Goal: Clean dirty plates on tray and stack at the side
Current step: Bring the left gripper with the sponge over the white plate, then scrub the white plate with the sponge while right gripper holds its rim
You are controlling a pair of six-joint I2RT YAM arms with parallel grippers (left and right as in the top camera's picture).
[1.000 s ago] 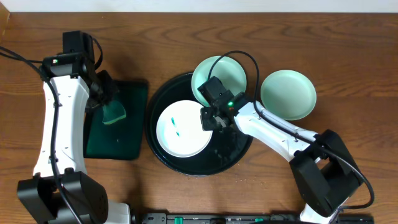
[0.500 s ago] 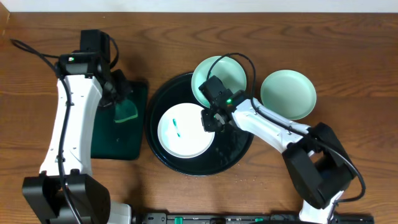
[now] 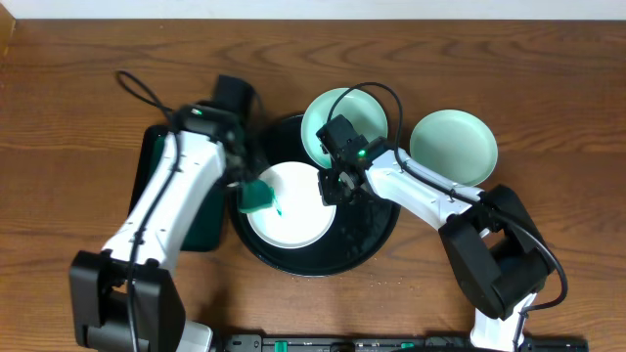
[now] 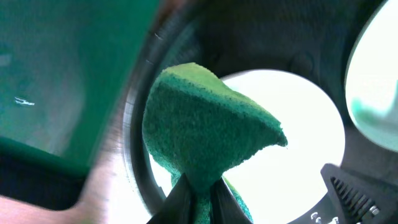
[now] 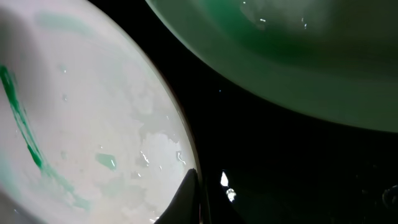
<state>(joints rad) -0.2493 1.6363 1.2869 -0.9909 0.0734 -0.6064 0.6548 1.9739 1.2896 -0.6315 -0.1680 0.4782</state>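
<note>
A white plate [image 3: 298, 210] with a teal smear lies on the round black tray [image 3: 367, 230]. My left gripper [image 3: 248, 184] is shut on a green sponge [image 3: 256, 199], held over the plate's left edge. In the left wrist view the sponge [image 4: 205, 124] hangs in front of the plate [image 4: 298, 149]. My right gripper [image 3: 331, 186] is shut on the plate's right rim; the right wrist view shows its fingers [image 5: 194, 190] pinching the rim of the smeared plate [image 5: 93, 112]. A pale mint plate [image 3: 344, 119] rests on the tray's back rim. A second mint plate [image 3: 453, 147] sits on the table to the right.
A rectangular dark green tray [image 3: 202, 230] lies left of the black tray, partly under my left arm. It also shows in the left wrist view [image 4: 62, 62]. Wooden table surrounds everything, and cables run above both arms.
My left arm has swung right from the dark green tray, carrying the sponge to the white plate's left edge. My right gripper has stayed on the plate's rim.
</note>
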